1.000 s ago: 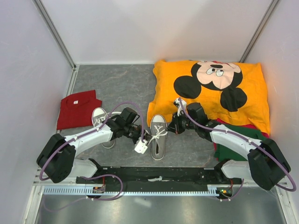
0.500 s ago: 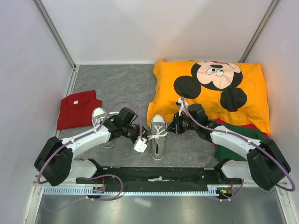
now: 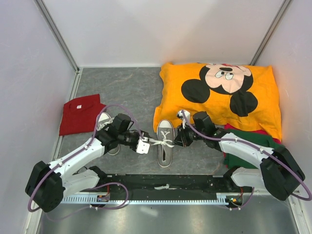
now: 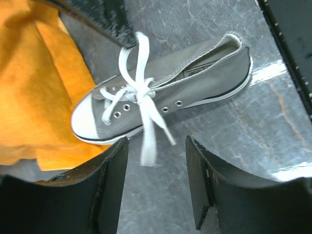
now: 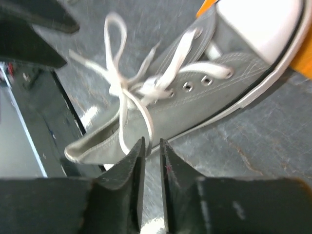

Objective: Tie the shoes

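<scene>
One grey shoe (image 3: 165,146) with a white toe cap lies mid-table, toe toward the orange pillow. Its white laces (image 3: 163,142) are knotted over the tongue with loops out to both sides. The other shoe (image 3: 103,120) lies behind the left arm, mostly hidden. My left gripper (image 3: 145,145) stands open just left of the shoe (image 4: 165,97). A loose lace end (image 4: 147,146) lies ahead of its gripper (image 4: 156,148), untouched. My right gripper (image 3: 178,139) is at the shoe's right side. Its jaws (image 5: 152,142) stand slightly apart, with a lace loop (image 5: 127,114) ending at the tips.
An orange Mickey Mouse pillow (image 3: 219,92) fills the back right, touching the shoe's toe. A folded red cloth (image 3: 80,114) lies at the left. Green and red cloths (image 3: 251,141) sit under the right arm. A black rail (image 3: 161,183) runs along the near edge.
My left gripper has opened, let go of the lace and drawn back to the left. The right gripper's jaws have parted a little. The laces now stretch sideways across the shoe.
</scene>
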`<state>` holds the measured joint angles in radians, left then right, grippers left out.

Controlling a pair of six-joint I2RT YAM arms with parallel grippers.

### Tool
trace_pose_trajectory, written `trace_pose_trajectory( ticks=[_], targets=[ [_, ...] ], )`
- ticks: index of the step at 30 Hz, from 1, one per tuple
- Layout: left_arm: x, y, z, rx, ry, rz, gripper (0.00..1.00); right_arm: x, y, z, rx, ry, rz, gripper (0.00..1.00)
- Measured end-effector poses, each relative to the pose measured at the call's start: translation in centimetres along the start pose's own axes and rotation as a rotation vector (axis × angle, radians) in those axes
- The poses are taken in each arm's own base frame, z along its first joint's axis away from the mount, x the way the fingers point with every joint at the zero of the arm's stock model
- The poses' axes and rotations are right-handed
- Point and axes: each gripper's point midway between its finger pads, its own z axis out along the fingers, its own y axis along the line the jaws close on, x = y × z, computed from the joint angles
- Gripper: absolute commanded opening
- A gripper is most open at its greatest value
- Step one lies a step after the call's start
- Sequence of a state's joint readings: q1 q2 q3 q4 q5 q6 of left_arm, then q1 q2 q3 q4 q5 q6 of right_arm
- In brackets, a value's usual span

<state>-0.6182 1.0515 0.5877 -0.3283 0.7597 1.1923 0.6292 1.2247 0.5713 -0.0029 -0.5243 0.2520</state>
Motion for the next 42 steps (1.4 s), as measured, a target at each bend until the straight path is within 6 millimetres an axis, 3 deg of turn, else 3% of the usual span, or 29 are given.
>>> trace_pose_trajectory(
  ticks=[5, 10, 15, 24, 36, 39, 42],
  targets=[
    [0.6, -1.1, 0.7, 0.037, 0.008, -0.116, 0.56, 1.7, 0.1, -0.3, -0.004, 0.095, -0.113, 0.50],
    [1.5, -1.9, 1.6, 0.070, 0.022, -0.194, 0.52, -0.3, 0.1, -0.5, -0.010, 0.095, -0.245, 0.58],
    [1.7, -1.7, 1.9, 0.068, 0.021, -0.209, 0.48, -2.4, 0.1, 0.3, -0.033, 0.092, -0.370, 0.60],
    [1.7, -0.8, 2.4, 0.054, 0.013, -0.205, 0.35, -2.1, -0.5, 1.7, -0.113, 0.165, -0.536, 0.54],
    [1.6, -0.4, 2.6, 0.046, 0.001, -0.194, 0.33, -1.6, 0.2, 3.0, -0.204, 0.200, -0.671, 0.52],
    [1.6, -0.2, 2.6, 0.042, -0.002, -0.192, 0.31, -1.4, 0.5, 3.2, -0.219, 0.207, -0.692, 0.42],
    [1.4, 0.0, 2.7, 0.037, -0.006, -0.190, 0.25, -1.2, 0.5, 3.4, -0.225, 0.216, -0.701, 0.18]
  ],
)
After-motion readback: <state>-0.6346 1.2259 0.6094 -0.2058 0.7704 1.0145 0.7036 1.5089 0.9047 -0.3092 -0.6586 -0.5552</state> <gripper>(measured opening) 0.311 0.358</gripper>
